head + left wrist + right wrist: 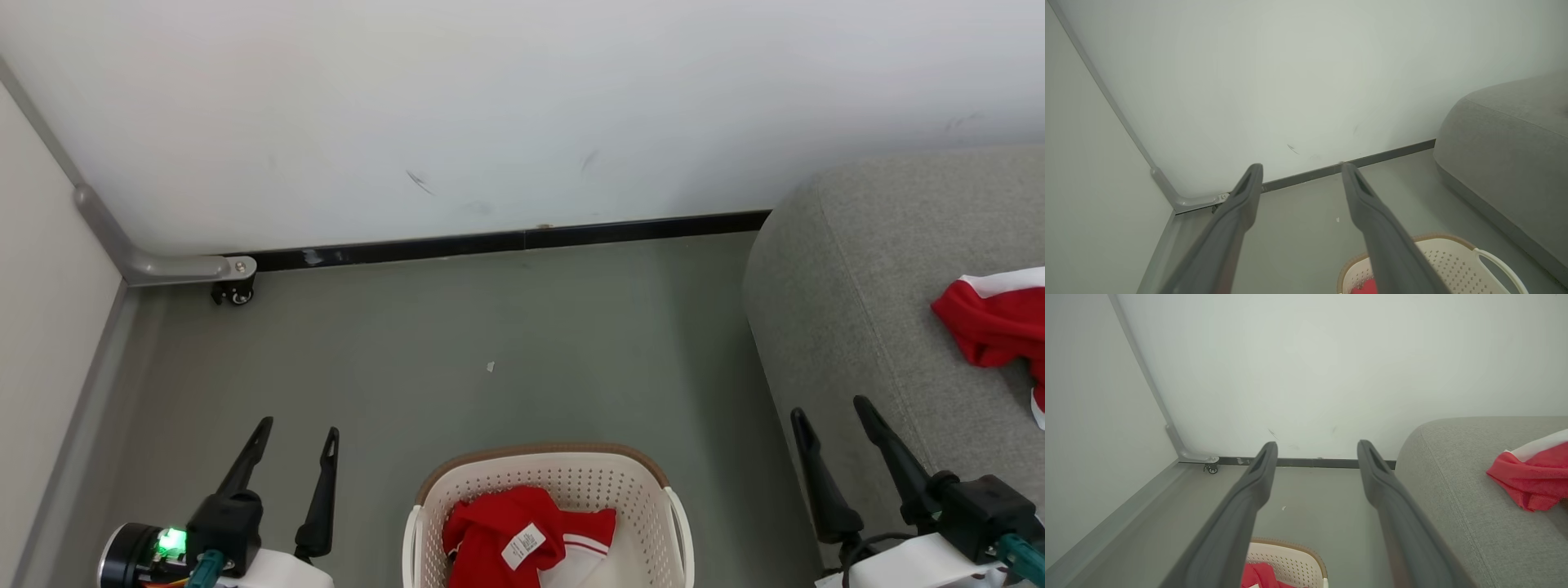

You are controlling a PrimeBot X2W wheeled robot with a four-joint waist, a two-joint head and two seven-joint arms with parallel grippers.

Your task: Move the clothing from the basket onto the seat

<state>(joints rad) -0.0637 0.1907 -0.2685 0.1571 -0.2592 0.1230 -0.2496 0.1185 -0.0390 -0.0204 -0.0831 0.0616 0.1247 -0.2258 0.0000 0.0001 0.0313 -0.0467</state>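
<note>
The cream basket (645, 482) with a brown rim stands on the floor at the bottom centre. Red clothing (506, 523) with white trim and a white label lies inside it. Another red garment (992, 318) rests on the grey seat (849, 286) at the right. My left gripper (298, 429) hangs open to the left of the basket, nothing between its fingers. My right gripper (829, 408) is open over the seat's front edge, right of the basket. The basket (1453, 257) and seat (1506, 143) show in the left wrist view; the right wrist view has the basket (1290, 555), seat (1453, 465) and garment (1531, 482).
A white wall with a dark baseboard (506, 241) closes the far side. A side panel with a grey metal bracket and small caster (235, 294) stands at the left. Grey floor (506, 343) lies between the wall and basket, with a small white scrap (490, 367) on it.
</note>
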